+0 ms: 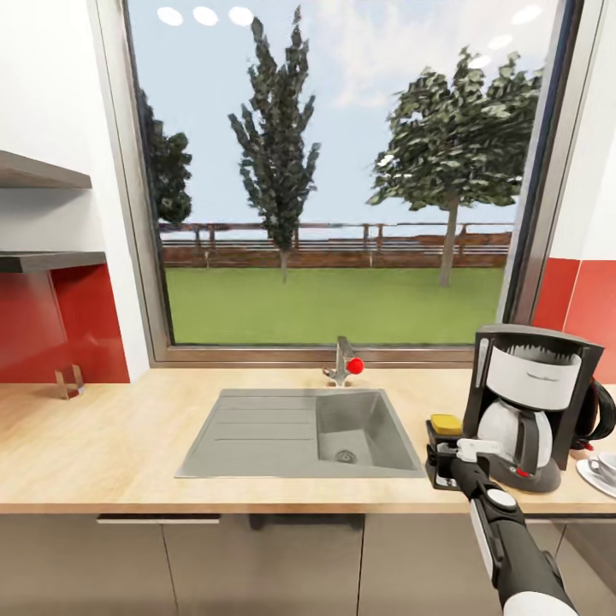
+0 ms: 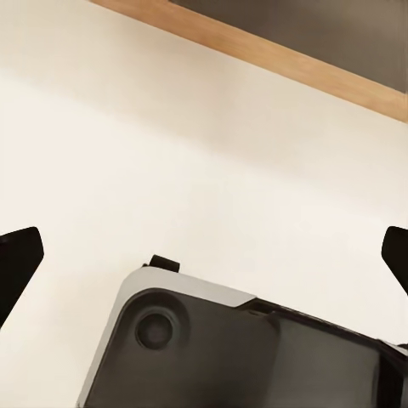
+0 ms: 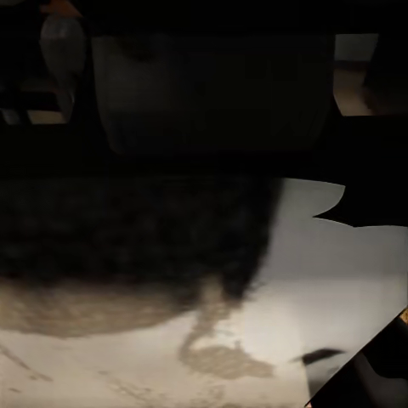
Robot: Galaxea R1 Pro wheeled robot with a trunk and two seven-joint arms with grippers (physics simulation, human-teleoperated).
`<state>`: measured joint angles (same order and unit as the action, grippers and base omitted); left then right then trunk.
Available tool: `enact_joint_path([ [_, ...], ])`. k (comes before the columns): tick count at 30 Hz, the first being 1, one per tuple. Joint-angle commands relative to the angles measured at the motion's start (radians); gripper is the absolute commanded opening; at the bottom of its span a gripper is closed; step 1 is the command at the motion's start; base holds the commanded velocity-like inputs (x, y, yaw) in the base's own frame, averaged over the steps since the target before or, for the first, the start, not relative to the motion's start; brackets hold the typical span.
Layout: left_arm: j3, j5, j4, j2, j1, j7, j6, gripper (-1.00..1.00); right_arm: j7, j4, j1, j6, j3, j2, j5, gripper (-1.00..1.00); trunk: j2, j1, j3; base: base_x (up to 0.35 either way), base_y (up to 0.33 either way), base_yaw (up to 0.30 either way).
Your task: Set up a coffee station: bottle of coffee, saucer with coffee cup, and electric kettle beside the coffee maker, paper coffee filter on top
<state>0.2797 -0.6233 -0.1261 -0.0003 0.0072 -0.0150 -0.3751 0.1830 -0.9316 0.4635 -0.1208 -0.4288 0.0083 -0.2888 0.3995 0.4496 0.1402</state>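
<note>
Beige desk [image 1: 120,445]: right gripper [image 1: 445,453] clamps bottle of coffee [image 1: 446,425] beside coffee maker [image 1: 530,402]; careless release could topple it.

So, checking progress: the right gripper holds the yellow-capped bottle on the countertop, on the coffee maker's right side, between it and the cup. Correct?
Not quite. The head view shows the bottle in the right gripper on the countertop, but at the coffee maker's left side, between it and the sink. The cup sits on the other side.
</note>
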Motion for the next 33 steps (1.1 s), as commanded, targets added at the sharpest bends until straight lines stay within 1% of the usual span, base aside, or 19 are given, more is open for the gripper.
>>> enact_joint_path([
  [1,0.009,-0.009,-0.001,0.001,0.001,-0.002,-0.002,1.00,0.008,-0.001,0.000,-0.004,-0.004,0.000,-0.008,-1.00,0.001,0.000,0.000,0.002,-0.104,0.000],
  [7,0.008,-0.010,-0.001,0.001,0.001,-0.001,-0.001,1.00,0.007,0.007,0.000,0.001,-0.004,-0.002,-0.008,-1.00,0.001,0.000,0.000,0.026,-0.178,0.000],
  [10,0.009,-0.009,-0.001,0.002,0.001,-0.001,-0.002,1.00,0.007,0.021,0.001,0.014,-0.004,-0.002,-0.008,-1.00,0.001,0.000,0.000,0.004,-0.027,0.000],
  [17,0.009,-0.010,-0.001,0.002,0.001,-0.001,-0.002,1.00,0.006,0.027,0.001,0.016,-0.005,-0.001,-0.008,-1.00,0.001,0.000,0.000,0.004,-0.004,0.000],
  [20,0.009,-0.010,-0.001,0.002,0.000,-0.001,0.000,1.00,0.006,0.028,0.001,0.016,-0.005,-0.001,-0.007,-1.00,0.001,0.000,0.000,0.140,-0.003,0.000],
  [23,0.008,-0.012,0.000,0.003,0.001,-0.001,0.001,1.00,0.006,0.032,0.001,0.032,-0.005,-0.001,-0.009,-1.00,0.001,0.000,0.000,0.196,-0.046,0.000],
  [33,0.007,-0.018,0.000,0.003,0.001,0.000,0.001,1.00,0.006,0.045,0.001,0.039,-0.004,-0.002,-0.009,-1.00,0.001,0.000,0.000,0.014,-0.017,0.000],
])
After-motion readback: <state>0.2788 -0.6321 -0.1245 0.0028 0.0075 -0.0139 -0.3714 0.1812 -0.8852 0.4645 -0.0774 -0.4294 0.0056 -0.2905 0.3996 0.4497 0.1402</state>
